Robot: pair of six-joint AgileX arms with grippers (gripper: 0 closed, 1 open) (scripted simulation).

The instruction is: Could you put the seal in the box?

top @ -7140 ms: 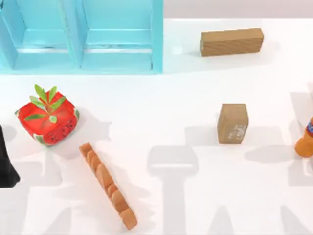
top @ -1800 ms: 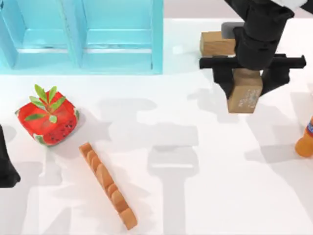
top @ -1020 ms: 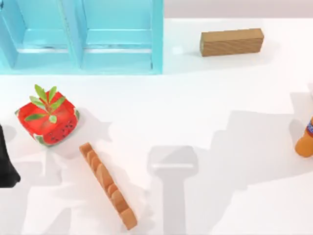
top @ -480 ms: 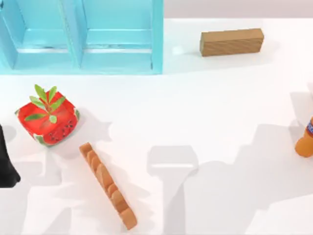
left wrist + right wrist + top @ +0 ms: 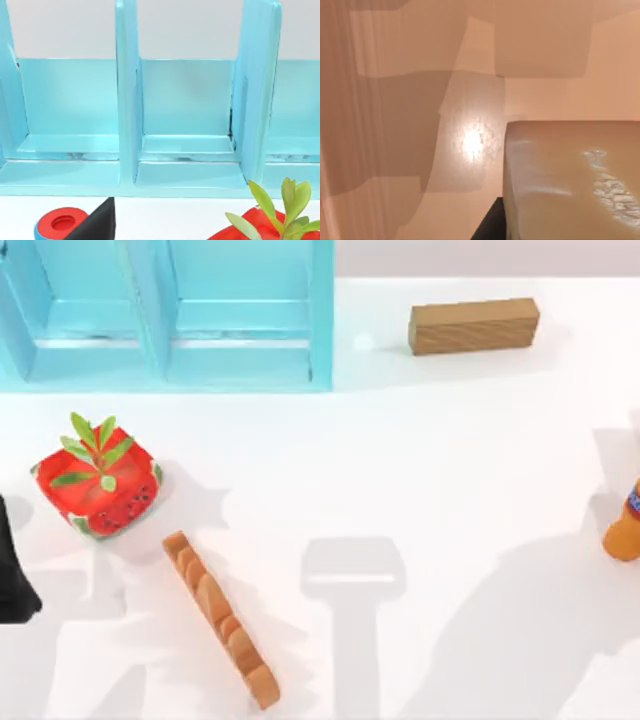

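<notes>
In the right wrist view the seal (image 5: pixel 570 175), a tan wooden block with whitish marks on one face, sits close to the camera. My right gripper (image 5: pixel 565 234) is shut on it, and one dark finger (image 5: pixel 489 229) presses against its side. Beneath the seal lies a smooth peach-tan surface crossed by shadows; I cannot tell what it is. The box is out of view. My left gripper (image 5: pixel 12 575) is parked at the table's left edge, and a black fingertip (image 5: pixel 97 224) of it shows in the left wrist view.
A blue compartment shelf (image 5: pixel 165 315) stands at the back left. A plain wooden bar (image 5: pixel 473 325) lies at the back right. A watermelon-patterned plant pot (image 5: pixel 98 480) and a scalloped orange strip (image 5: pixel 220 620) sit on the left. An orange bottle (image 5: pixel 625 525) stands at the right edge.
The seal was lifted off the table's right middle by my right gripper and carried out of the top view. The arm's shadow has slid toward the lower right. The left arm has not moved.
</notes>
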